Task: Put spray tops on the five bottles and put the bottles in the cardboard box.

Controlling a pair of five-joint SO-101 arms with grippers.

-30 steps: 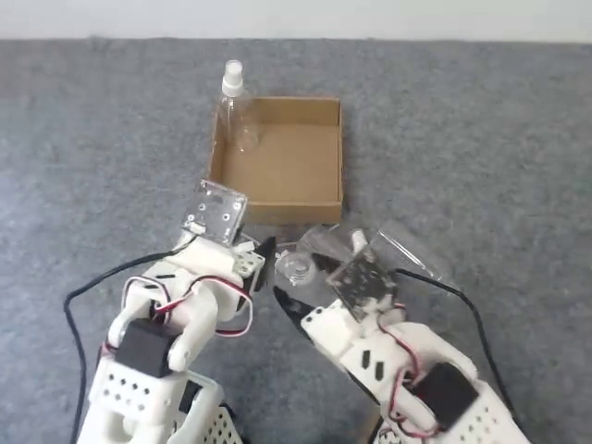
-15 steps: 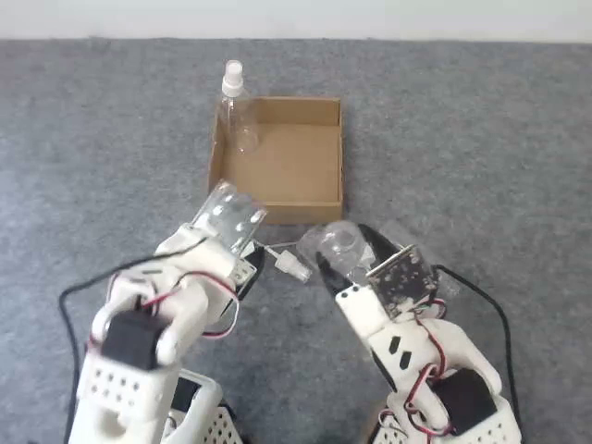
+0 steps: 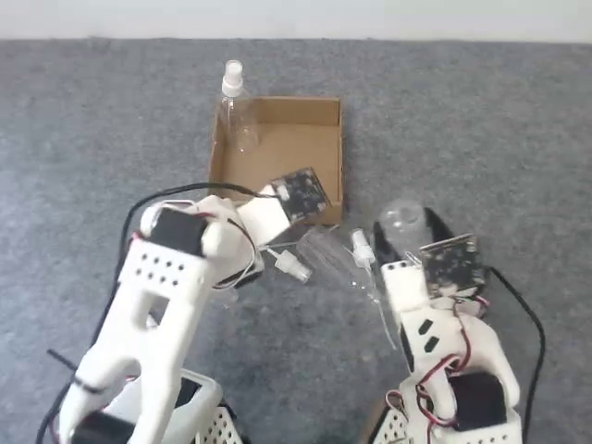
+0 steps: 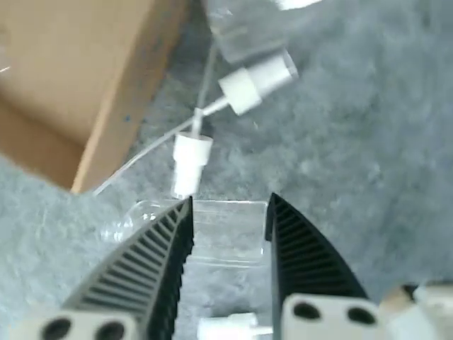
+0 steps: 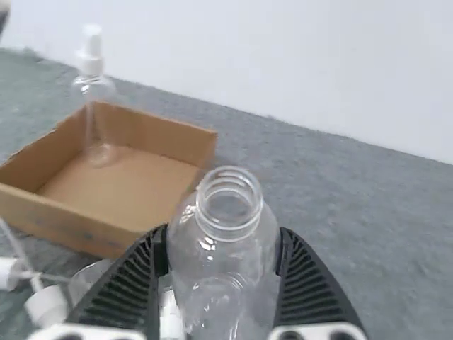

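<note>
Right claw (image 5: 221, 244) raised the bottle (image 5: 225, 212) upright; left claw (image 4: 228, 205) swung over spray tops (image 4: 192, 152).

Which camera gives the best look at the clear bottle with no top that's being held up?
The right wrist view. The topless bottle stands upright, close up, gripped in the right hand, its open threaded neck plain to see. The high view looks down on its mouth, the body foreshortened.

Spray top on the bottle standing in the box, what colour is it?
White. The spray top shows best in the high view.
</note>
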